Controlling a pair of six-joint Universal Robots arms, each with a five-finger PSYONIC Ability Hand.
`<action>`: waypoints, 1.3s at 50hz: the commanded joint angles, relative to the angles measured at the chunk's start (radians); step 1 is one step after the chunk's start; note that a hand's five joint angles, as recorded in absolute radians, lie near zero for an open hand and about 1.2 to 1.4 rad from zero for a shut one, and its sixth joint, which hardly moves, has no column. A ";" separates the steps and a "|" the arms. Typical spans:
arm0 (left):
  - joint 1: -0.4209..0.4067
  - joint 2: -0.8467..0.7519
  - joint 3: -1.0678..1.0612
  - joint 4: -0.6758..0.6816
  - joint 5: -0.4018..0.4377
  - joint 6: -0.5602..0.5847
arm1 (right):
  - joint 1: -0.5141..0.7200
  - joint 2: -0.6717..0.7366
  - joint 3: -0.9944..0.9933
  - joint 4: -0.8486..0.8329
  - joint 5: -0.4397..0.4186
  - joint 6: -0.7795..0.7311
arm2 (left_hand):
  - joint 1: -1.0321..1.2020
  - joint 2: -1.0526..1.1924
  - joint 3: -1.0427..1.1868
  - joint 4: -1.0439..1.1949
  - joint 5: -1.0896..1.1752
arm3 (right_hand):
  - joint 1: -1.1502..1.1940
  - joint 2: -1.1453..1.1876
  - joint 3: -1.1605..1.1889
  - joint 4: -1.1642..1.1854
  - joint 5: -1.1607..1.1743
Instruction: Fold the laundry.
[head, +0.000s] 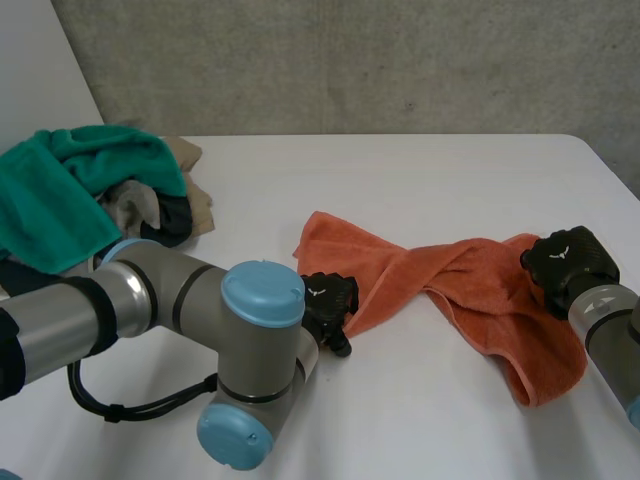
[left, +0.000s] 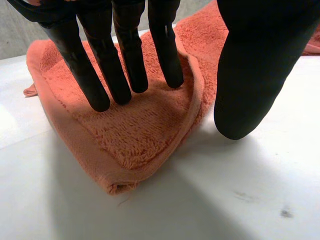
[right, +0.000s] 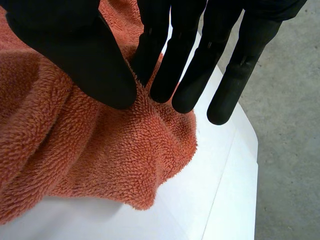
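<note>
Orange towel (head: 470, 285) lies twisted on the right half of the table (head: 400, 180). I see my left hand (left: 129, 55) pressing straight, relaxed fingers on its left end. My right hand (right: 75, 50) pinches the towel's right end between thumb and fingers, near the table's right edge.

No legible text, label or number visible.

Our left arm (head: 150, 300) bends across the lower left of the frame. Our left hand (head: 325, 300) sits near the centre, fingers (left: 125, 60) straight and pressing down, thumb spread wide. At the right edge our right hand (head: 565, 262) pinches the orange towel (head: 470, 290) between thumb and straight fingers (right: 190, 65).
</note>
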 joint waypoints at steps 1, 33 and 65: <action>0.003 -0.019 0.023 0.006 -0.009 0.003 | 0.000 0.001 0.001 0.000 0.000 0.000 | 0.199 0.207 0.206 0.205 0.209 | 0.288 0.224 0.208 0.200 0.236; 0.138 0.131 0.026 0.010 -0.055 0.194 | 0.077 -0.162 0.060 0.435 -0.197 -0.175 | 0.738 0.747 0.746 0.745 0.749 | 0.288 0.224 0.208 0.200 0.236; 0.210 0.381 -0.199 0.009 -0.048 0.197 | 0.103 0.457 -0.945 0.713 -0.198 0.148 | 0.738 0.747 0.746 0.745 0.749 | -0.682 -0.747 -0.763 -0.771 -0.735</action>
